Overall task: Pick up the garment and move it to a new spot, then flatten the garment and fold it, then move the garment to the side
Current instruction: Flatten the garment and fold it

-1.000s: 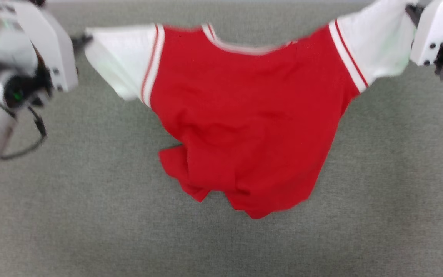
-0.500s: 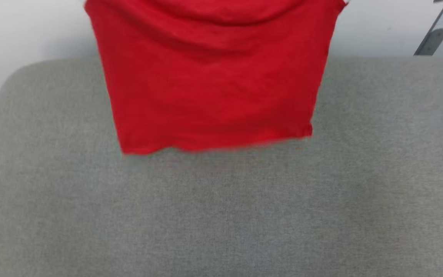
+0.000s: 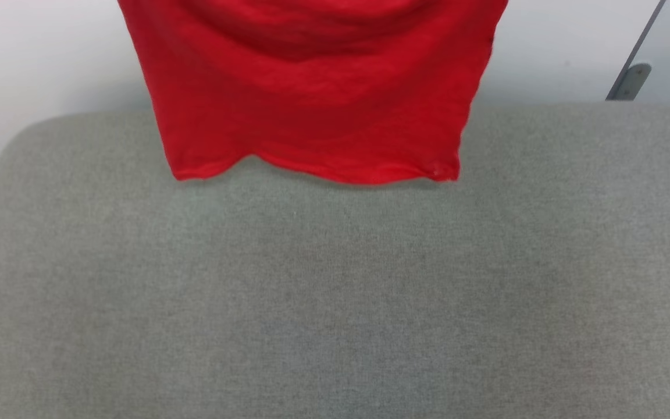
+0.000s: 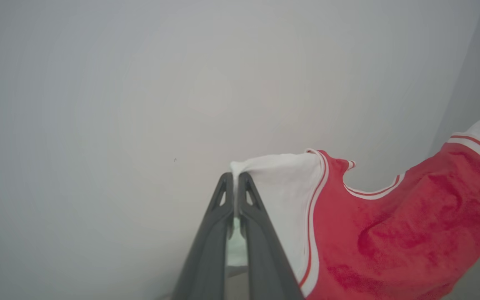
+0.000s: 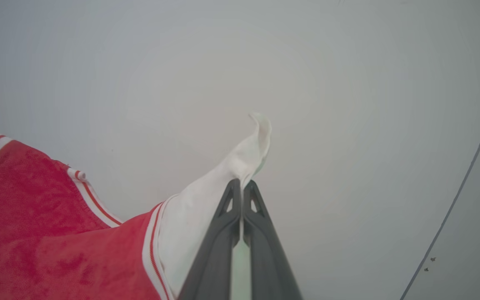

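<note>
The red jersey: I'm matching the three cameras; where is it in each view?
Head view: red jersey hangs from the top centre, hem overlapping the grey cushion.
Left wrist view: lower right, pinched by its sleeve in the left end effector.
Right wrist view: lower left, pinched by its sleeve in the right end effector.
Shared landmark: the pale wall behind it.

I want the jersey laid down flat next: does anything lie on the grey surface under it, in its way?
Nothing visible does: the jersey hangs with its hem over the grey surface, which shows no object beneath it.
</note>
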### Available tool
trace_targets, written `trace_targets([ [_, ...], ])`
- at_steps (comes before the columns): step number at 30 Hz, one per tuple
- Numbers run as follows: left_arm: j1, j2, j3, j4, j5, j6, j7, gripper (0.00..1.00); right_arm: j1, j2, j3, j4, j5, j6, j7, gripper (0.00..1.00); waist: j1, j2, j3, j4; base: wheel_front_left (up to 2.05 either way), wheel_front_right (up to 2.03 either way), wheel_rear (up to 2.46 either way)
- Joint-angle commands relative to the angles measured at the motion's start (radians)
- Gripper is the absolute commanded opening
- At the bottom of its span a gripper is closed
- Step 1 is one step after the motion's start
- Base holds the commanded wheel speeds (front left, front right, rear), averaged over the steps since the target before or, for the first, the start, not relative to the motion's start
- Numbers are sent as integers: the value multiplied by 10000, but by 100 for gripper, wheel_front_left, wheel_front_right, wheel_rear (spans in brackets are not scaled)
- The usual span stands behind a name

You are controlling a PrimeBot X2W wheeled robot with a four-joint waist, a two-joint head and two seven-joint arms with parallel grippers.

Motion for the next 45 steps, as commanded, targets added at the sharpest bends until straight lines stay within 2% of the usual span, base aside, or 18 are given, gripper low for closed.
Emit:
trace_targets([
  [1,-211,-16,1,-44,-70,-37,8,0,-307,-99,14,214,-83,-15,-20,0,0,0,513,62,0,0,0],
  [6,-625,-205,-35,-76,-42,-38,-210,0,-1031,-190,96,688,-449,-15,-415,0,0,0,1622,128,0,0,0],
  [10,-909,-369,-122,-102,79,-38,-556,0,-1507,-288,185,900,-971,-15,-1155,0,0,0,2425,181,0,0,0],
  [13,-1399,-575,-168,-61,280,-31,-1185,0,-2105,-330,254,1046,-1534,-15,-2225,0,0,0,3275,259,0,0,0],
  [17,-2190,-880,-63,141,566,-32,-2475,0,-3048,-516,131,1344,-2635,-15,-4108,0,0,0,4286,417,0,0,0],
  [20,-2758,-1184,138,301,733,-32,-3732,0,-3715,-712,-80,1535,-4030,-15,-5436,0,0,0,4973,624,0,0,0],
  [25,-3288,-1431,275,208,787,-31,-5669,0,-4420,-780,-398,1610,-6144,-15,-6018,0,0,0,6018,1002,0,0,0],
  [30,-2624,-1432,-9,164,305,-31,-6624,0,-3960,-682,-629,1756,-7262,-15,-6095,0,0,0,6673,1264,0,0,0],
  [33,-2039,-1445,-460,294,99,-31,-6759,0,-3419,-480,-568,1960,-7376,-15,-6092,0,0,0,6726,1305,0,0,0],
  [38,-990,-1352,-1344,467,-417,-31,-6486,0,-2550,-321,-642,2618,-6823,-16,-6095,0,0,0,6389,1327,0,0,0],
  [42,-85,-1109,-2179,156,-979,-32,-5974,0,-1880,-131,-226,2966,-5927,-16,-6093,0,0,0,5795,1300,0,0,0],
  [45,681,-740,-2644,-547,-1822,-32,-5379,0,-1129,-39,362,2988,-4943,-16,-6094,0,0,0,5157,1217,0,0,0],
])
